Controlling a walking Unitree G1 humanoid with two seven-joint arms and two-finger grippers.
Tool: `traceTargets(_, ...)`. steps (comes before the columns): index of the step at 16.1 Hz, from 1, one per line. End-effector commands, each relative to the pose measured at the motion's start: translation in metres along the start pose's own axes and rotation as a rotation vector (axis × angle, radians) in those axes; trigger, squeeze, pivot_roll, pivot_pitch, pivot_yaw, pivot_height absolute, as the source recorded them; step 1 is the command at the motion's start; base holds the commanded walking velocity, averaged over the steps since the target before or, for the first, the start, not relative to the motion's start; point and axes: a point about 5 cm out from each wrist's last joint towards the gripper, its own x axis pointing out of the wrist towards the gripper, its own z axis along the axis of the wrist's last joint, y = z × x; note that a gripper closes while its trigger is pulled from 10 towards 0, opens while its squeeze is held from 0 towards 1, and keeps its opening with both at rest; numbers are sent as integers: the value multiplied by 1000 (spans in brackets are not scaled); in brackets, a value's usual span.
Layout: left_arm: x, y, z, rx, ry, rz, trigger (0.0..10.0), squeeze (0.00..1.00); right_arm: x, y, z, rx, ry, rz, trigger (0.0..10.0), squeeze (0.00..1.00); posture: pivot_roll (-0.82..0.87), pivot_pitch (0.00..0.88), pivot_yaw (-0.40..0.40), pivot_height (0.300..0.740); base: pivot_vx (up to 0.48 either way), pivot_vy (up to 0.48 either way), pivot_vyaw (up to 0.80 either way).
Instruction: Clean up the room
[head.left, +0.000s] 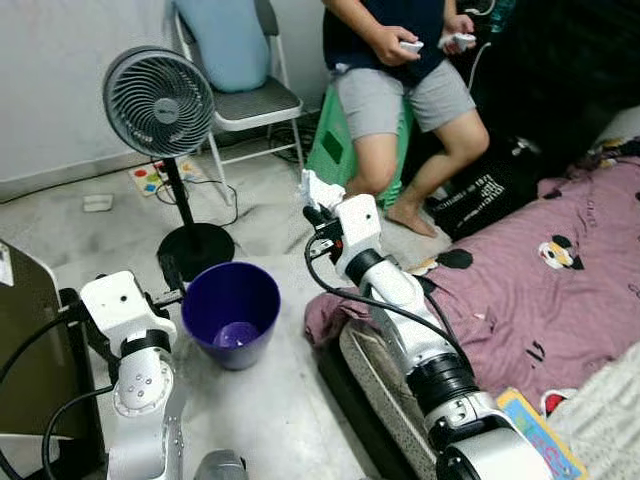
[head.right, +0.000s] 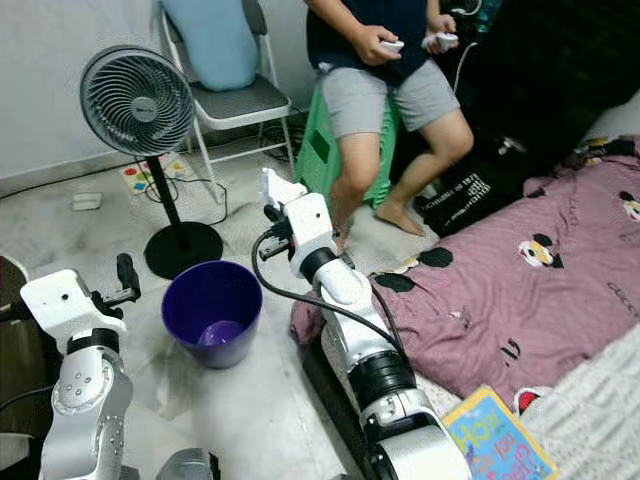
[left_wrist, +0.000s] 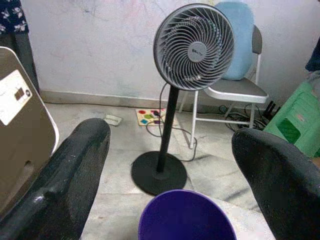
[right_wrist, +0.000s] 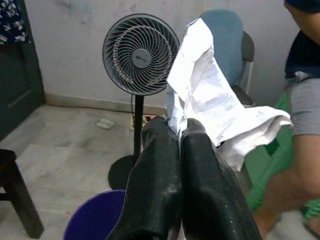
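A crumpled white paper (right_wrist: 210, 95) is pinched in my right gripper (right_wrist: 179, 126), whose fingers are shut on it. That gripper (head.left: 313, 207) is raised above the floor, to the right of and higher than the purple bin (head.left: 231, 312). The bin stands upright on the floor with nothing in it. My left gripper (left_wrist: 170, 150) is open with nothing between its fingers (left_wrist: 75, 170), and it hovers just left of the bin's rim (left_wrist: 186, 215).
A standing fan (head.left: 158, 102) is behind the bin, with a folding chair (head.left: 250, 100) beyond. A person sits on a green stool (head.left: 335, 145). A purple-sheeted bed (head.left: 540, 270) lies at right, a book (head.right: 495, 435) beside it. A dark cabinet (head.left: 25, 340) is at left.
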Motion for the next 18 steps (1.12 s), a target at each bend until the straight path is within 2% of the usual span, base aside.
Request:
traceTargets(1,-2,-4,3,-15,-16,-17,10000,0,-5,-15,-1,-12,-2,-60,10000,0,42,6,-103,740,0,0,0)
traceTargets(3,0,-9,1,-14,-5,-47,10000,0,-25,-40,-10,-40,30,-143,10000,0,10,7,-82,740,0,0,0)
traceTargets(5,5,-18,-1,-18,4,-92,10000,0,-36,-53,-12,-48,40,-193,10000,0,-39,5,-42,740,0,0,0)
traceTargets(8,14,-46,-3,-19,20,-214,10000,0,-45,-64,-8,-49,11,-290,10000,0,-122,0,38,740,0,0,0)
traceTargets(10,20,-53,-1,-14,16,-242,10000,0,-49,-63,-7,-48,3,-312,10000,0,-138,0,55,740,0,0,0)
traceTargets(12,23,-53,0,-16,11,-254,10000,0,-51,-59,-7,-60,2,-312,10000,0,-147,0,65,740,0,0,219)
traceTargets(18,19,-49,-4,-12,15,-270,10000,0,-49,-52,-8,-66,17,-286,10000,0,-117,0,47,740,0,0,800)
